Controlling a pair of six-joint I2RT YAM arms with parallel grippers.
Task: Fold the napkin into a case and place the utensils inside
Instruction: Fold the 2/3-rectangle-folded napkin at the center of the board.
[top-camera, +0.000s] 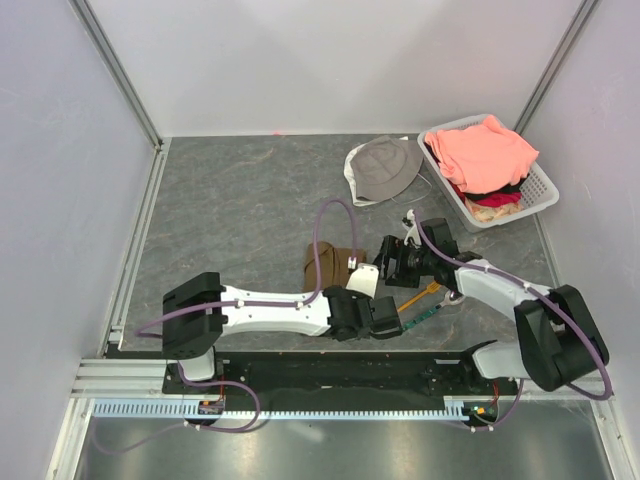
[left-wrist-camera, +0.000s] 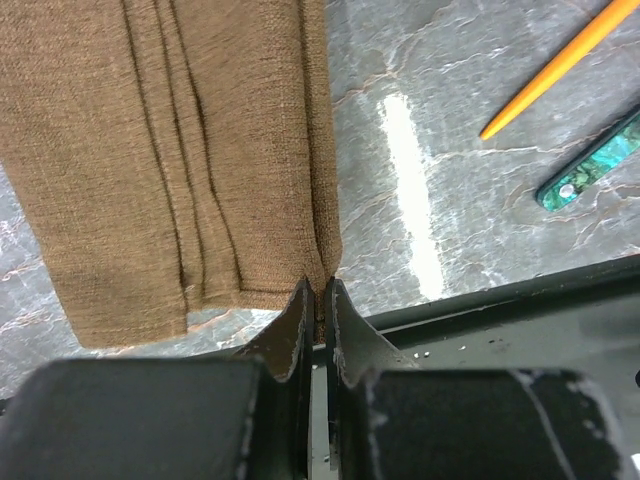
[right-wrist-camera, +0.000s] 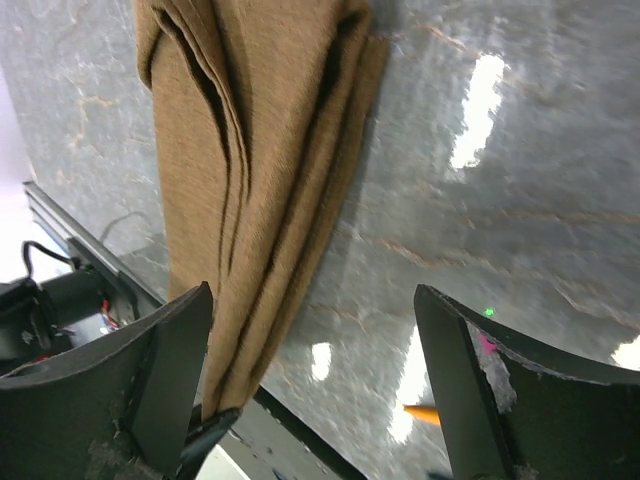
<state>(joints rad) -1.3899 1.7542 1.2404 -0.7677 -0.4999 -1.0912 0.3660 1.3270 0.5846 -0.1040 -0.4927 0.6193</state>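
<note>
One napkin (left-wrist-camera: 150, 150), pinched in the closed left gripper (left-wrist-camera: 318, 298); two utensils (left-wrist-camera: 560, 65) to its right; right gripper (right-wrist-camera: 312, 292) wide, empty; grey marbled table (left-wrist-camera: 440, 110).

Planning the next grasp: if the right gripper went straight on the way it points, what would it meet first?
Probably the folded napkin: its edge lies just ahead of one finger of the open right gripper. The other finger faces bare table. Depth is unclear.
</note>
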